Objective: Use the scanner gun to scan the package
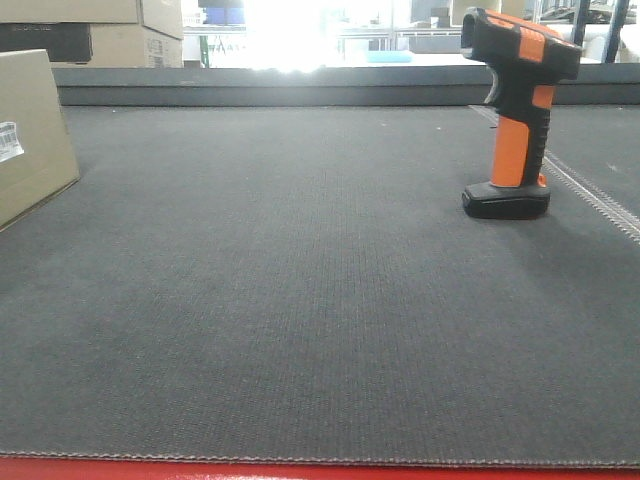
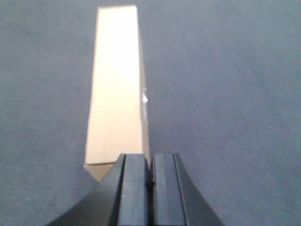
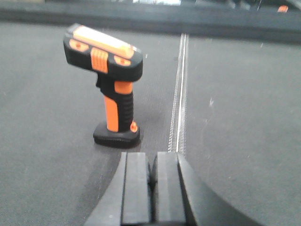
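Scanner gun (image 1: 515, 110) stands upright on its flat black foot, right side of the dark mat (image 1: 300, 300), just left of the stitched seam (image 3: 178, 94). Long axis is vertical through the orange handle; the head angles up and away in the right wrist view. It sits straight ahead of the right gripper (image 3: 151, 188) and slightly left, apart, no contact. Right gripper jaws are pressed together, holding nothing.

Package (image 1: 30, 135) lies at the far left mat edge, white label facing inward. In the left wrist view its long axis runs directly away from the left gripper (image 2: 149, 181), near end just in front of the fingertips, slightly left of centre. Left jaws are also clenched, empty.

My read: right arm is the nearer one for the scanner, left for the package. Both need to open before any grasp; the handle calls for a side-on approach across its vertical axis.
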`<state>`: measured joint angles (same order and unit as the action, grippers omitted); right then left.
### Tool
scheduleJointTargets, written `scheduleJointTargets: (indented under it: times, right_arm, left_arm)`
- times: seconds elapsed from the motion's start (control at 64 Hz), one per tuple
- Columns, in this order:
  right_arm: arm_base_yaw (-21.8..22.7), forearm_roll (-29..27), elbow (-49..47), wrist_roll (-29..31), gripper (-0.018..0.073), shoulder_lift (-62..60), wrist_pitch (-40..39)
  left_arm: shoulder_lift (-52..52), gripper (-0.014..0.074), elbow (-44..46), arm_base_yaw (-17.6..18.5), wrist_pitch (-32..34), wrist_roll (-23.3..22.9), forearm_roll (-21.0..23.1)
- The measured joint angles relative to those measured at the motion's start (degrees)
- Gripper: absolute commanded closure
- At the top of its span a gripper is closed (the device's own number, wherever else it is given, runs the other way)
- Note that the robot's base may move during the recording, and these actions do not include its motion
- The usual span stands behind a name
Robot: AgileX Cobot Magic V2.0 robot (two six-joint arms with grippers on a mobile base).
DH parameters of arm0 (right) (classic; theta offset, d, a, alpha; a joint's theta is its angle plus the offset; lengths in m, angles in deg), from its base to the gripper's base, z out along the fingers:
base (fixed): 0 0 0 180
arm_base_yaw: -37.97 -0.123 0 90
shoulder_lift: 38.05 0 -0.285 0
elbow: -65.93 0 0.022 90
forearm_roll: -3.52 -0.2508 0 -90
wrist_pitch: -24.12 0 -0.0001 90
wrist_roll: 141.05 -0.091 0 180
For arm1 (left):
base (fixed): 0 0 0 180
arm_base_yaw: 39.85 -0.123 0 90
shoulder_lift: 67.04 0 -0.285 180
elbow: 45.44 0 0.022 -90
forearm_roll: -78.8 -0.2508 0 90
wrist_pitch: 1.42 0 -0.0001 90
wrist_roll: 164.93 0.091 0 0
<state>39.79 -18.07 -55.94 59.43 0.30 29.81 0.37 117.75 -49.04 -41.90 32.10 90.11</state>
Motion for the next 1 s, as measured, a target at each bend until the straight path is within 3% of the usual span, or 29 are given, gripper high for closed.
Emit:
scheduleJointTargets:
  times: [0.203, 0.453, 0.656, 0.999]
  right_arm:
    - [0.03, 0.00, 0.68, 0.00, 0.0713, -7.92, 4.61]
    - [0.12, 0.00, 0.78, 0.00, 0.0713, -15.40, 7.61]
    - [0.12, 0.00, 0.78, 0.00, 0.0713, -16.64, 7.26]
    - [0.12, 0.00, 0.78, 0.00, 0.0713, -16.64, 7.13]
  left_arm:
    - [-13.66, 0.0708, -17.31, 0.74, 15.70, 2.77, 1.20]
    - [-28.60, 0.0708, -30.13, 7.44, 28.29, 4.10, 1.57]
    - [-34.89, 0.0708, -34.31, 8.53, 31.04, 4.10, 1.71]
    - [-35.45, 0.0708, -34.76, 8.53, 31.37, 4.22, 1.71]
